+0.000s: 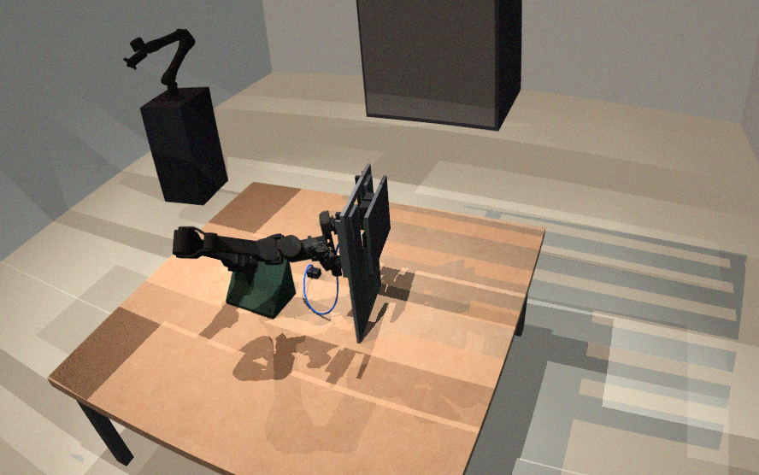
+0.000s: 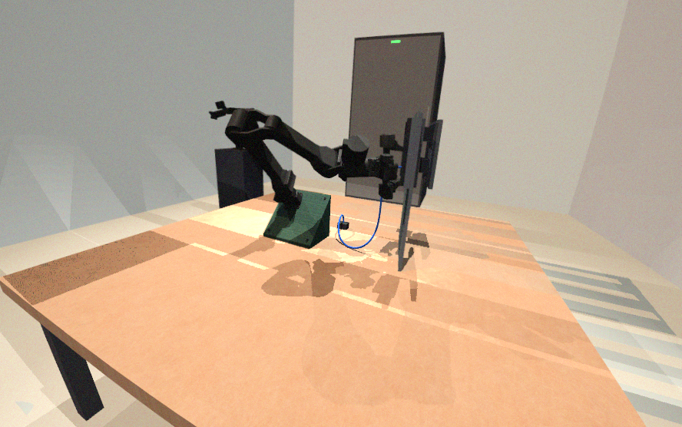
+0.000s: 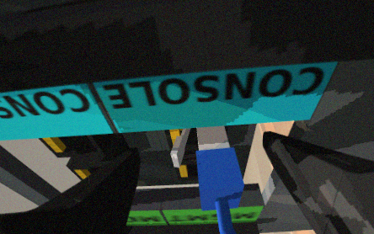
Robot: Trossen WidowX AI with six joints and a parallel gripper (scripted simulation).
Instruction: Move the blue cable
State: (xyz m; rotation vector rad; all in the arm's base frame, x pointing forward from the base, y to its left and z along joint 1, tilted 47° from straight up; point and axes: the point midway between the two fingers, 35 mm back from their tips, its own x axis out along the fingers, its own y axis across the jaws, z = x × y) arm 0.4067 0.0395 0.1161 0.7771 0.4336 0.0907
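Warm tan, a broad table (image 1: 391,402) (image 2: 251,352) is filling the foreground, while a tall dark cabinet (image 1: 431,61) (image 2: 392,100) is standing on the floor beyond it. A dark pedestal (image 1: 185,150) (image 2: 239,176) is supporting a second arm (image 1: 179,53) (image 2: 219,107) away from the table. At center, the black robot arm (image 1: 235,246) (image 2: 302,143) is reaching from a green wedge-shaped base (image 1: 257,296) (image 2: 302,221) toward an upright dark panel assembly (image 1: 361,279) (image 2: 413,150). A blue cable (image 1: 303,284) (image 2: 378,221) (image 3: 225,216) is looping between a small black block (image 1: 314,272) (image 2: 342,226) at the table and the gripper area. At the panel's face, the gripper (image 1: 334,255) (image 2: 395,173) (image 3: 200,146) is standing wide, its fingers flanking the plug without holding it. In the wrist view, a teal CONSOLE label (image 3: 211,101) is appearing upside down, and a green label strip (image 3: 185,215) is showing lower in the frame. Between them, the blue plug (image 3: 220,177) is sitting with its pale end pointing toward the teal label, its cable trailing away. Which server it is facing, and whether it is fully seated, the views are not revealing.
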